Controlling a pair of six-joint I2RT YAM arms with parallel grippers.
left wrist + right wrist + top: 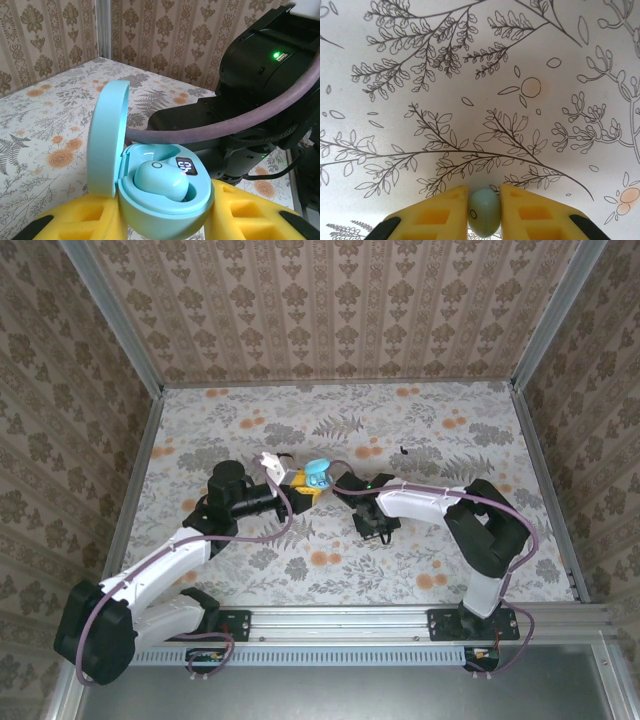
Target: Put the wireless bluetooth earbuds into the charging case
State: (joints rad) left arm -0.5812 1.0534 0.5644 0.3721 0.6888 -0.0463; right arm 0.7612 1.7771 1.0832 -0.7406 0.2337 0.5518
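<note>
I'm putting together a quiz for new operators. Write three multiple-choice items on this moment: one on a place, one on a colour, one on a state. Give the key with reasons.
1. Where is the charging case?
A. in a tray
B. between the fingers of the left gripper
C. on a shelf

2. What colour is the earbud held by the right gripper?
A. black
B. white
C. light teal

3. How is the lid of the case?
A. open
B. shut
C. taken off

Key:
1 B: the left wrist view shows the case clamped there.
2 C: the right wrist view shows a pale teal bud in the grip.
3 A: the lid stands up on its hinge, baring the seated earbud.
</note>
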